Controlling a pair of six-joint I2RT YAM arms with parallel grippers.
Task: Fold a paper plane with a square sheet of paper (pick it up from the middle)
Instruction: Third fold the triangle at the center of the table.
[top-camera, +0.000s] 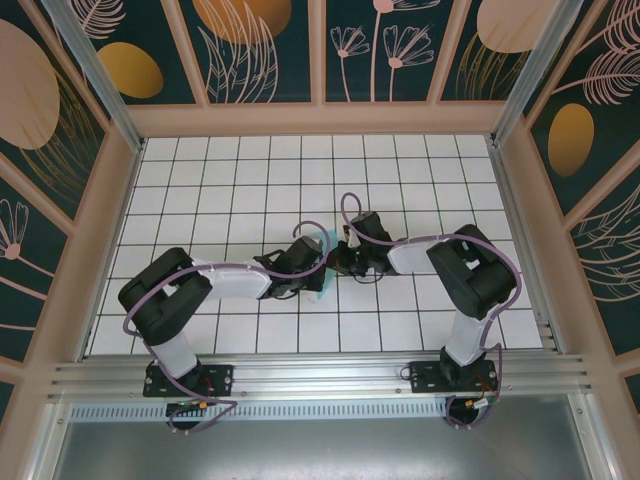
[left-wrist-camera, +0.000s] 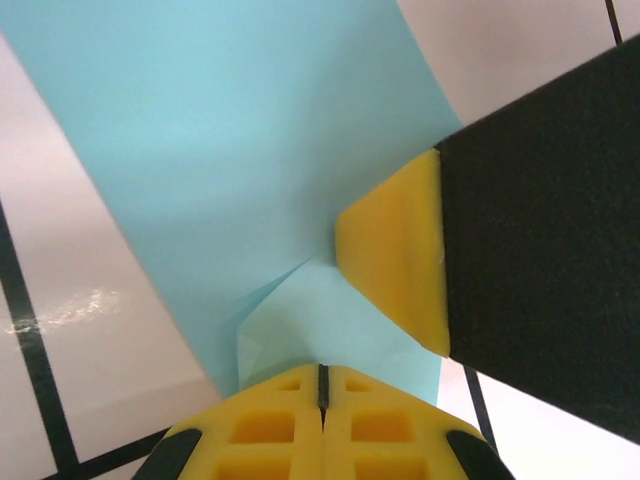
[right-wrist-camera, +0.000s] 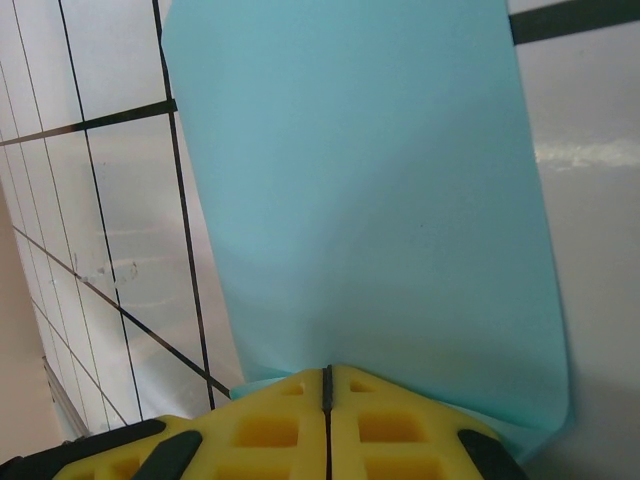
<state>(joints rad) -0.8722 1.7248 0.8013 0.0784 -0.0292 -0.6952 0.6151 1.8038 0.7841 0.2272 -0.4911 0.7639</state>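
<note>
Start at your left gripper (left-wrist-camera: 322, 385): its yellow fingers are pressed tight together. The square sheet of paper (left-wrist-camera: 250, 130) comes out of that seam with a folded-over flap just ahead of the tips, so this gripper is clamped on the sheet. Your right gripper (right-wrist-camera: 328, 385) is likewise clenched on the paper, which rises from between its tips as a broad, smooth, gently bowed panel. Beyond both grips lies the white tiled table (top-camera: 230, 180), and the sheet looks lifted off it rather than lying flat.

I judge you are already under way with the folding. The sheet is picked up and shared between two grips, and a folded-over flap shows ahead of the left tips, so some of the folding is done.

The left wrist view alone gives you the flap, and a pad (left-wrist-camera: 395, 255) of the other gripper just right of it, at or against the paper. The right wrist view gives the sheet's clean side edges. From overhead you see the grippers meeting tip to tip, with turquoise slivers too small to read for shape
</note>
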